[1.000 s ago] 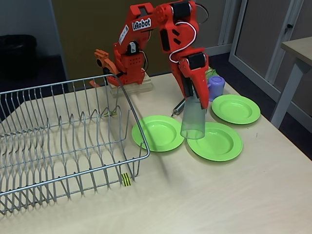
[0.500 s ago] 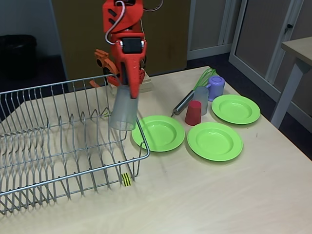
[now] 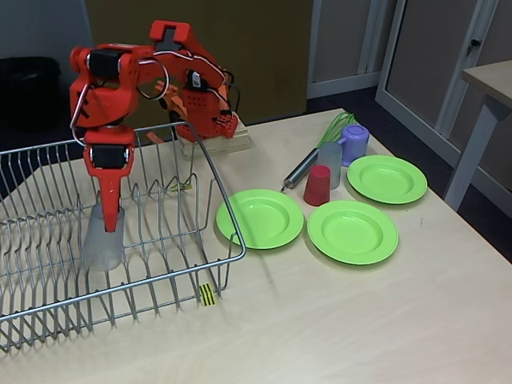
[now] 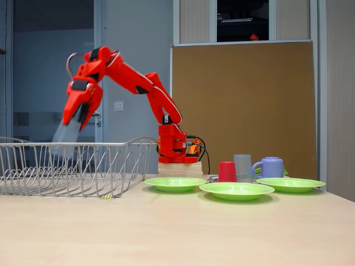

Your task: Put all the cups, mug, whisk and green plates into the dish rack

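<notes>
Fingers [image 3: 107,210] of the red arm are closed on a grey cup [image 3: 104,240], pinching it at the base so that it hangs mouth down over the dish rack [image 3: 210,164]. From the front, the same cup [image 4: 66,132] looks tilted, its lower end at about the level of the rack's top wire [image 4: 33,145], so I judge it is going in but not yet let go; whether it touches the wires underneath I cannot tell. Holding it by the base makes sense: the body of the cup is free to slip between the upright dividers.

Everything else waits on the surface [image 3: 360,320] to the right of the rack. Three green plates lie flat: one [image 3: 259,218] just beside the rack's corner, one [image 3: 353,231] nearer the front, one [image 3: 387,178] further back on the right. Behind them stand a red cup [image 3: 318,185] upside down and a second grey cup [image 3: 330,164] close against it, with the purple mug [image 3: 354,142] just beyond. The whisk [image 3: 314,158] lies slanted behind the cups, its green loops up by the mug. I would say the job is only at its start, with the rack otherwise bare.
</notes>
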Controlling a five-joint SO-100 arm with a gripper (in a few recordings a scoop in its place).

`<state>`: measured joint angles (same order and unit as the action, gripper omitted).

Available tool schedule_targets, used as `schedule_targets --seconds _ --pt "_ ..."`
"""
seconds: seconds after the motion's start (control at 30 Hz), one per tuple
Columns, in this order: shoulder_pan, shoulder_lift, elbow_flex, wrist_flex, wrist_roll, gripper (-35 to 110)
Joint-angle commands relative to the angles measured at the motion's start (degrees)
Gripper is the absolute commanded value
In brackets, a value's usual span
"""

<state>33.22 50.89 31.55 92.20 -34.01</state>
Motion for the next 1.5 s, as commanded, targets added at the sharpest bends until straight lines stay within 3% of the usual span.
schedule_targets --seconds 0.0,0.2,0.7,1.1,1.47 --pt "2.9 -3.43 -5.62 -0.62 -2.9 0" --pt "4.75 -14.77 -18.9 0.7 -8.09 0" --pt "8.35 -21.53 -23.38 -2.9 -15.21 3" --pt "9.23 -23.82 -24.52 -2.29 -16.17 26" --pt "10.46 -23.12 -27.07 -1.14 -15.64 35"
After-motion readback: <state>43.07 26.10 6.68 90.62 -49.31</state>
